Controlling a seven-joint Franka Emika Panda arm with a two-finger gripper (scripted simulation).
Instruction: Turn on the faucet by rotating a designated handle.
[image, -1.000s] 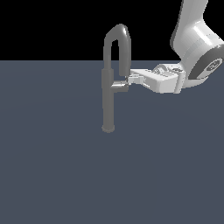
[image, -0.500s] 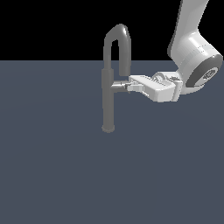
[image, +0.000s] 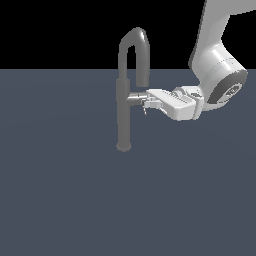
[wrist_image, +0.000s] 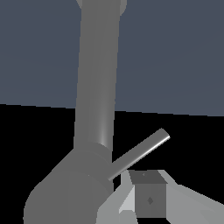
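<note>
The faucet (image: 123, 115) is a slim grey column with a gooseneck spout arching over its top. The handle (image: 136, 97) is a short grey stub sticking out of the column toward the exterior view's right. My gripper (image: 146, 103) comes in level from that side, its tips against the stub's outer end and slightly below it. The jaws look shut, with nothing between them. In the wrist view the faucet (wrist_image: 98, 87) takes up the left and middle of the frame. There the handle (wrist_image: 140, 153) is a thin glinting rod passing just beside my gripper (wrist_image: 139, 187), one finger (wrist_image: 149, 199) close to its base.
A plain dark grey-blue floor (image: 60, 200) spreads all around the faucet's base. My white forearm and wrist (image: 220, 80) hang in from the exterior view's upper right.
My gripper has moved toward the exterior view's left and a little lower, closing the gap to the handle. The faucet column has not moved.
</note>
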